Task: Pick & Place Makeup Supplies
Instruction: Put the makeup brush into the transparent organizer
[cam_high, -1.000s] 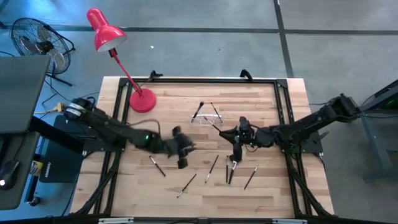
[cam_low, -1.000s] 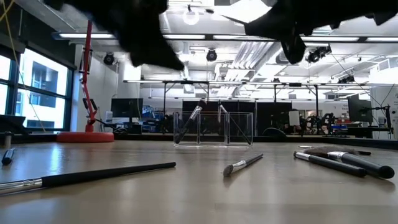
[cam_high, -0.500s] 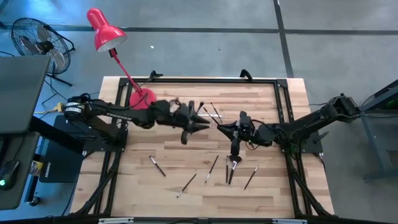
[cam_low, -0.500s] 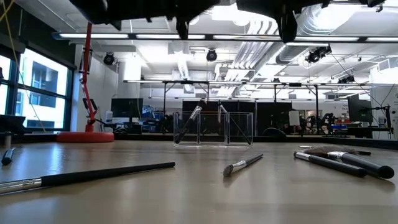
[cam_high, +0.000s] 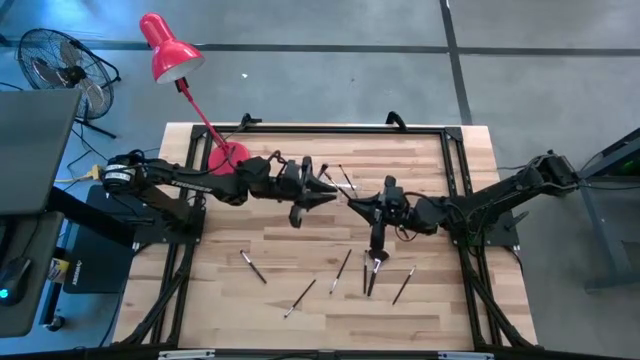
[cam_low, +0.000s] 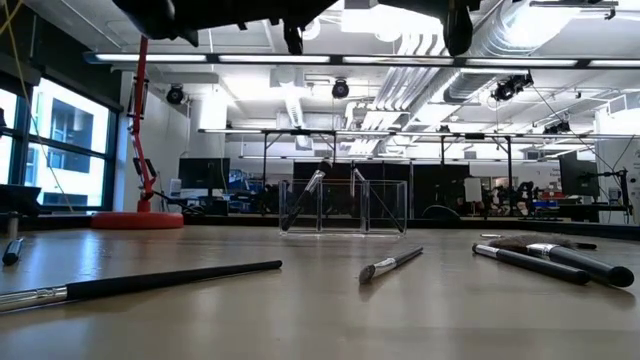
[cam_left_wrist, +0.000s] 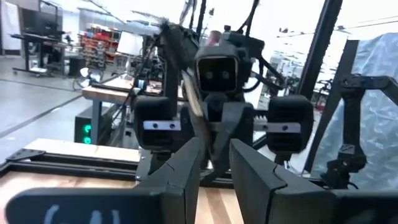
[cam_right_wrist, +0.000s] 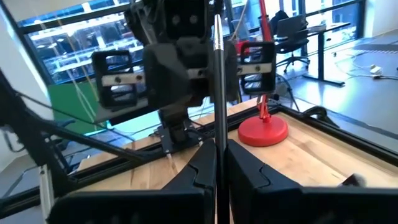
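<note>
A: While both arms hang over the clear holder (cam_high: 335, 182), what is each claw doing?

B: Right gripper (cam_right_wrist: 216, 163) sits just right of the holder, fingers pinched tight on a thin dark-handled liner (cam_right_wrist: 217, 93) that stands upright between them. Left gripper (cam_left_wrist: 214, 163) is at the holder's left edge, fingers part-way apart with nothing in the gap.

A: Where's the rest of the makeup?

B: Two sticks lean inside the holder (cam_low: 303, 198). Six brushes and liners lie flat on the wooden table (cam_high: 420, 160) in front of the holder, well apart from it, e.g. one long dark-handled brush (cam_low: 140, 283). Red lamp (cam_high: 185, 90) stands left of the holder.
</note>
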